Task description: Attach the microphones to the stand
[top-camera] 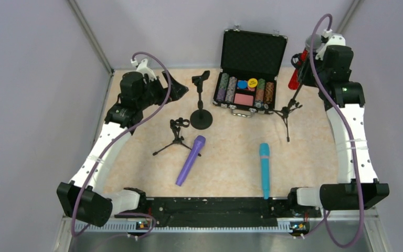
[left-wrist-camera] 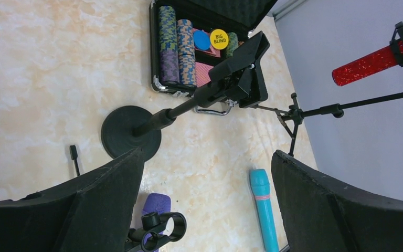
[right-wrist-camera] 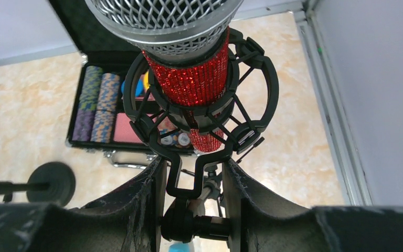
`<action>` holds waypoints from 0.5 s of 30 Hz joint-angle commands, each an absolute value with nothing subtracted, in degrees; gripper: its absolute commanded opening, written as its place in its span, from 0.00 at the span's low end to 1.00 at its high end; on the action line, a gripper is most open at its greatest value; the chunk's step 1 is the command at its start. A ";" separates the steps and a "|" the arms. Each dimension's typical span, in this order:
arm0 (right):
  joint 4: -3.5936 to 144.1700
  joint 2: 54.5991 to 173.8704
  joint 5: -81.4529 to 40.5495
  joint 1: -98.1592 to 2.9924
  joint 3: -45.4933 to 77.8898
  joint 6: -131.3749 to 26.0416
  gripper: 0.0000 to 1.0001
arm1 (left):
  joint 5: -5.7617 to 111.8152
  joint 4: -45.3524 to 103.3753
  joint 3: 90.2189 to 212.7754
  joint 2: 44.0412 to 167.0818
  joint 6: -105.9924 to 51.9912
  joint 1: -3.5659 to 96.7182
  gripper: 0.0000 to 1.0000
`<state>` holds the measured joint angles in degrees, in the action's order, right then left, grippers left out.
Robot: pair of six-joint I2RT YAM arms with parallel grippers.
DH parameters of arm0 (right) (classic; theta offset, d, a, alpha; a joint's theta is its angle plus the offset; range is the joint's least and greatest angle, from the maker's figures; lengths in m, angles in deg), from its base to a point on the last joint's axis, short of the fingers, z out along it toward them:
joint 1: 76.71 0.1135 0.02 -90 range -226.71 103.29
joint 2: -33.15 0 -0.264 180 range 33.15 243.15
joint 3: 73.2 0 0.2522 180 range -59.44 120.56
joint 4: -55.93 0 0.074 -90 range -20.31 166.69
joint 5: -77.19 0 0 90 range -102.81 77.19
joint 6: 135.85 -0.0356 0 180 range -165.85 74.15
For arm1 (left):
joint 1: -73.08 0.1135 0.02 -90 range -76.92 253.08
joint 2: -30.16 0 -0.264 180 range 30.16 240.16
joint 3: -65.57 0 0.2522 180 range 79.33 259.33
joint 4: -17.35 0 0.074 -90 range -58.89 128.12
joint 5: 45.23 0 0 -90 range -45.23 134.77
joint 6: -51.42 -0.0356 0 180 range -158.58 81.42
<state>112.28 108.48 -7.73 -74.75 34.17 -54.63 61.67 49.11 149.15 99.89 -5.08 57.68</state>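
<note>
**Right pincer clamping the shock mount, red microphone seated in its ring**

The right arm (top-camera: 349,131) is reaching along the table's right edge to the far corner, with its wrist raised high. The right pincer (right-wrist-camera: 194,163) is nearly closed and is pinching the stem of the shock mount (right-wrist-camera: 181,190) between its fingers. Directly ahead of it, the red microphone (right-wrist-camera: 194,79) is sitting in the mount's ring, silver mesh head nearest the wrist camera. Below this pincer, the tall tripod stand (top-camera: 287,107) is carrying the mount.

The left arm (top-camera: 105,144) is bending up from its base to the far left, wrist turned rightward. The left pincer (left-wrist-camera: 207,157) is gaping wide above the table, holding nothing. Ahead of it the round-base stand (left-wrist-camera: 131,131) is standing upright. Just beneath it is the small tripod stand (top-camera: 176,131), with the purple microphone (top-camera: 190,160) lying close by. Off toward its right finger, the teal microphone (top-camera: 264,169) is lying flat, well apart from the purple one.

The table (top-camera: 231,142) is showing a beige marbled top, and pale lilac walls (top-camera: 189,26) are enclosing it. Beyond the round-base stand, an open black case (top-camera: 252,52) is holding striped chips and a yellow disc (left-wrist-camera: 219,38) reading "BIG BLIND".
</note>
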 commanded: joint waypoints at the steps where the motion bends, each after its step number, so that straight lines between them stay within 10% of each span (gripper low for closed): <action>1: 105.44 107.17 -7.86 -81.27 32.25 -55.93 0.00 | 63.97 45.56 148.69 97.91 -4.91 58.05 0.95; 15: 102.93 107.10 -3.42 -87.81 25.29 -56.46 0.00 | 62.88 47.13 148.03 98.34 -7.47 58.09 0.93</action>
